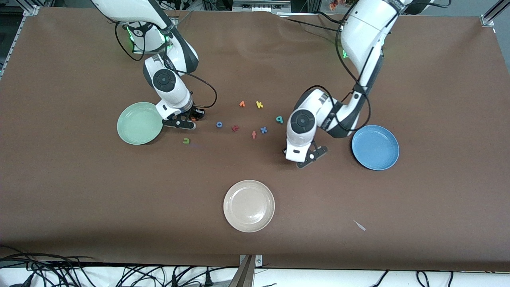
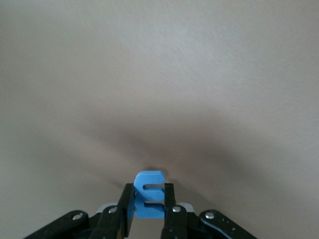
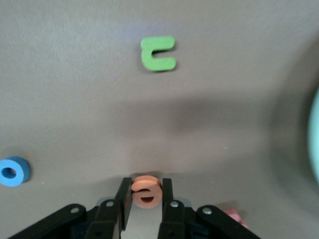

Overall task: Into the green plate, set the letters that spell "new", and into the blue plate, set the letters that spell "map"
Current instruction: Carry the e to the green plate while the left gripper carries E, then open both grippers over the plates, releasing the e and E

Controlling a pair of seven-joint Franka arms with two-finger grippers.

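Observation:
My left gripper (image 1: 306, 159) (image 2: 148, 191) is low at the table beside the blue plate (image 1: 374, 147), shut on the blue m (image 2: 148, 199). Down by the green plate (image 1: 139, 123) (image 3: 315, 134), my right gripper (image 1: 194, 118) (image 3: 146, 186) is shut on the orange e (image 3: 146, 193) (image 1: 193, 118). The olive-green n (image 1: 186, 140) (image 3: 158, 54) lies on the cloth close by, nearer the front camera. A pinkish w (image 3: 234, 215) peeks out beside the right fingers. The teal letter (image 1: 279, 119) lies in the middle group. Both plates hold nothing.
Loose letters lie mid-table: a blue o (image 1: 219, 124) (image 3: 13, 171), dark red t (image 1: 235, 128), orange f (image 1: 254, 134), blue x (image 1: 263, 129), orange v (image 1: 242, 104), yellow k (image 1: 259, 105). A beige plate (image 1: 249, 206) sits nearer the front camera.

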